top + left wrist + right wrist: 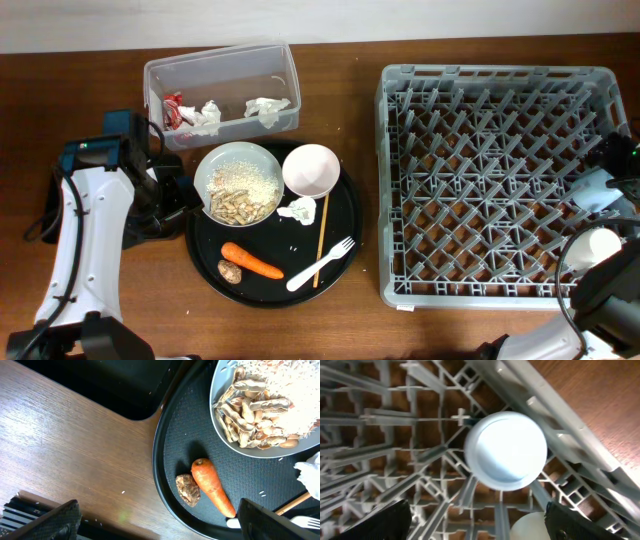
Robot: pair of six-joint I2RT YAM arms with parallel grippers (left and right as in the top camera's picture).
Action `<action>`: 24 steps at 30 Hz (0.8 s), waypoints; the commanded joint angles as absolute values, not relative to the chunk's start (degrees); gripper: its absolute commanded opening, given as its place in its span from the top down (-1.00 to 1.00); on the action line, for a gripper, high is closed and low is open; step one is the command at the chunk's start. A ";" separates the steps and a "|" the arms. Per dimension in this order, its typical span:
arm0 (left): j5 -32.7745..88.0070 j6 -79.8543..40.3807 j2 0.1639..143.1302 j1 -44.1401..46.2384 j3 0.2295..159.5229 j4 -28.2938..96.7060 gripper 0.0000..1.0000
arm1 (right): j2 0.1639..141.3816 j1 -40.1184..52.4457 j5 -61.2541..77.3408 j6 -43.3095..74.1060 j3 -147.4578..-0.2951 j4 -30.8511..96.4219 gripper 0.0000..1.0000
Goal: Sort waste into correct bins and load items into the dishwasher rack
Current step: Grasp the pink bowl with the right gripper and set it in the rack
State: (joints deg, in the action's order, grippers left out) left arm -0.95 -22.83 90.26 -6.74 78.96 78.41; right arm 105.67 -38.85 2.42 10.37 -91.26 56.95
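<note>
Left gripper (157, 521) and right gripper (480, 525) gape apart; the unheld white cup (505, 450) by the dishwasher rack's (480, 72) lower-right rim may topple.

A dark brown wooden worktop (340, 55) is spanning the overhead view, its grain running left to right. A pale band (400, 18) is showing beyond its far edge. Soft light is glancing off the wood, brightening it in the left wrist view.
</note>
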 commanded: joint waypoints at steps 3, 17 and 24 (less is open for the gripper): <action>-1.48 -23.51 89.97 -6.92 79.00 78.06 -0.99 | 90.52 -32.51 12.93 5.96 -91.96 60.95 -0.78; -1.32 -23.51 89.97 -6.92 79.00 77.21 -0.99 | 105.97 28.18 1.96 4.93 -91.94 49.01 -0.55; -1.32 -23.51 89.97 -6.92 79.00 77.19 -0.99 | 118.85 28.12 2.11 6.48 -91.94 38.52 -0.29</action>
State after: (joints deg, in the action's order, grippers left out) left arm -0.93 -23.03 90.26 -6.74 78.96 77.14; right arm 116.60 28.16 2.81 5.54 -91.46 39.20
